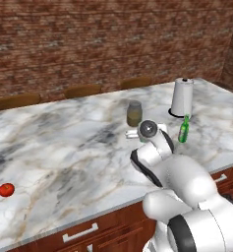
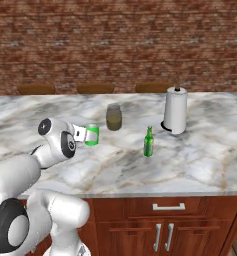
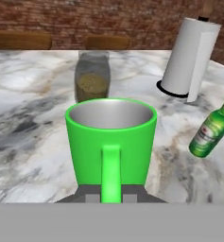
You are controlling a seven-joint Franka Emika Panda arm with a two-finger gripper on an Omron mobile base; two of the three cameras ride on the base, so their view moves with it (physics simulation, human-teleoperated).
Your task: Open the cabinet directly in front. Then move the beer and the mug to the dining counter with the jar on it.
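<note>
The gripper (image 2: 85,134) is clamping shut on the handle of the mug (image 2: 92,135), carrying it upright just over the dining counter (image 2: 205,155), in front of the jar (image 2: 114,117). In the hand view the mug's handle (image 3: 111,172) is running straight down between the finger tips, so the hold is sitting on the handle rather than on the wall of the cup. The mug is looking stiff, light and glossy, so it is likely to be slippery and apt to swing about a grip this narrow; keeping it level and setting it down gently seems wise. The beer (image 2: 148,142) is already standing upright on the marble, to the right of the mug and near the paper-towel roll (image 2: 175,110), apart from both. That bottle is looking tall, narrow-based and breakable, so it is probably easy to tip; the mug is best lowered well clear of it. A tomato (image 1: 7,189) is lying far off near the counter's left end.
</note>
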